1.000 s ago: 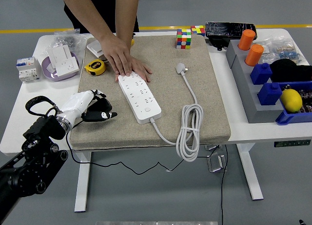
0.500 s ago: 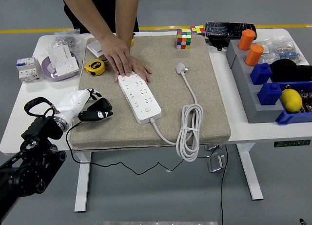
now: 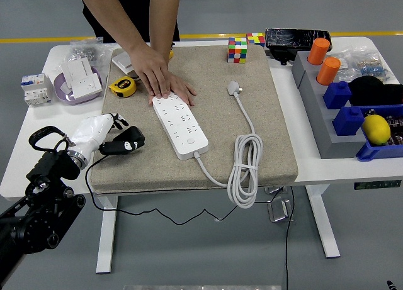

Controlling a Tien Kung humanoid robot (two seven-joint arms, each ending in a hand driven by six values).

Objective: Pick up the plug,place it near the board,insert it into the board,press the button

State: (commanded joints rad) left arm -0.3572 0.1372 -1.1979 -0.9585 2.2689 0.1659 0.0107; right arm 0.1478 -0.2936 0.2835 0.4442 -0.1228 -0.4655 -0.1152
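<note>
A white power strip (image 3: 181, 124) lies slantwise on the beige mat (image 3: 214, 164), its button (image 3: 189, 140) near the front end. A person's hand (image 3: 162, 80) rests flat on the strip's far end. My left hand (image 3: 121, 141), white with dark fingers, hovers over the mat's left edge, left of the strip, curled around a black plug (image 3: 128, 143) whose black cable (image 3: 157, 214) hangs below the table. The strip's own white plug (image 3: 233, 87) and coiled cord (image 3: 247, 164) lie to the right.
Behind the left hand are a yellow tape measure (image 3: 123, 87), a bowl of white sockets (image 3: 79, 82) and a breaker (image 3: 33, 89). Cubes (image 3: 237, 50) stand at the mat's far edge. Blue and grey bins (image 3: 352, 123) with orange cylinders and a lemon fill the right side.
My left hand with the black plug has drawn back a little to the left, away from the strip. The person's hand and the strip have stayed put.
</note>
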